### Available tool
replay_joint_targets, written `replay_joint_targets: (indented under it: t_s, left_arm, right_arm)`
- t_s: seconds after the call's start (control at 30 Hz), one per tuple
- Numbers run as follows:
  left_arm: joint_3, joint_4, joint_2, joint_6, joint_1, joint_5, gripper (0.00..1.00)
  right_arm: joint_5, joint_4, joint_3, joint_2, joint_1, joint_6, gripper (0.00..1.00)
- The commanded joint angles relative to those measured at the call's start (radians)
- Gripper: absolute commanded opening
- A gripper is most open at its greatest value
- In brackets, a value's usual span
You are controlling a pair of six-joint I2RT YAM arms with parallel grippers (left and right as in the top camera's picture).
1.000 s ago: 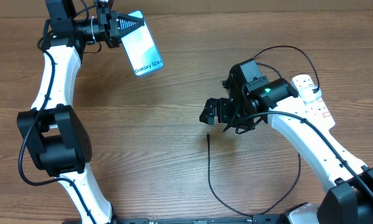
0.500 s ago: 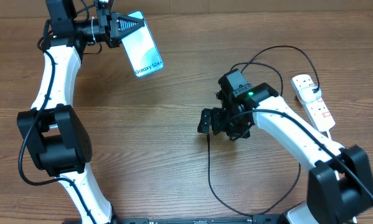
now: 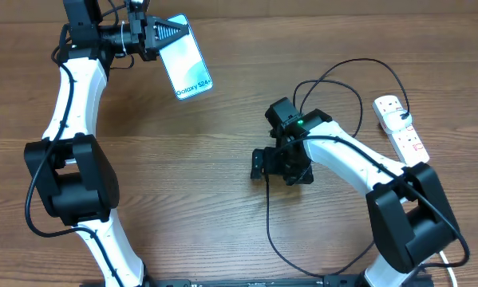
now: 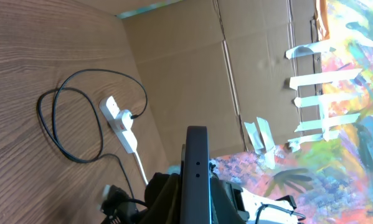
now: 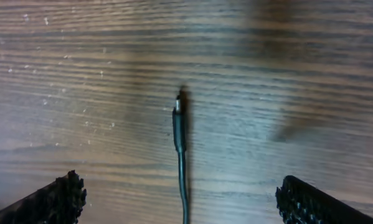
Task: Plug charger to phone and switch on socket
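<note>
The phone [image 3: 187,57], light blue screen lit, is held in the air at the far left with my left gripper [image 3: 160,37] shut on its top end. In the left wrist view the phone [image 4: 197,168] shows edge-on between the dark fingers of the left gripper [image 4: 196,205]. The charger [image 3: 269,227] is a thin black cable on the table. Its slim plug [image 5: 178,109] lies flat, and my right gripper [image 5: 185,204] hovers open above the cable, one finger on each side, touching nothing. In the overhead view the right gripper [image 3: 275,166] covers the plug. The white socket [image 3: 403,129] lies at the right edge.
The charger loops across the table near the front edge [image 3: 326,273] and curls back behind the right arm toward the socket. The socket [image 4: 119,122] and the cable loop [image 4: 61,127] also show in the left wrist view. A cardboard wall [image 4: 192,68] stands behind the table.
My right arm has swung left and toward the front, bringing its open gripper over the charger's free end. The left arm with the phone has barely shifted.
</note>
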Motion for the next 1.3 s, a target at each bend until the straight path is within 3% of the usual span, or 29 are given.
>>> replay_joint_targets:
  t_s: [0.0,0.63,0.7,0.8,1.13,1.27]
  left_arm:
    - [0.013,0.004,-0.011,0.016,-0.006,0.013,0.04]
    - [0.013,0.004,-0.011,0.016,-0.008,0.016,0.04]
    - [0.013,0.004,-0.011,0.016,-0.006,0.022,0.04]
    - [0.013,0.004,-0.011,0.016,-0.006,0.023,0.04]
    - [0.013,0.0,-0.011,0.016,-0.006,0.032,0.04]
    - [0.013,-0.004,-0.011,0.016,-0.006,0.032,0.04]
  right_arm:
    - [0.032,0.018,0.0,0.035,0.03,0.04,1.0]
    - [0.06,0.066,-0.001,0.037,0.035,0.077,1.0]
    - [0.072,0.064,-0.003,0.037,0.037,0.113,0.94]
    - [0.076,0.071,-0.019,0.038,0.036,0.121,0.93]
    - [0.057,0.055,-0.034,0.097,0.029,0.135,0.69]
    - [0.06,0.048,-0.034,0.101,0.026,0.146,0.64]
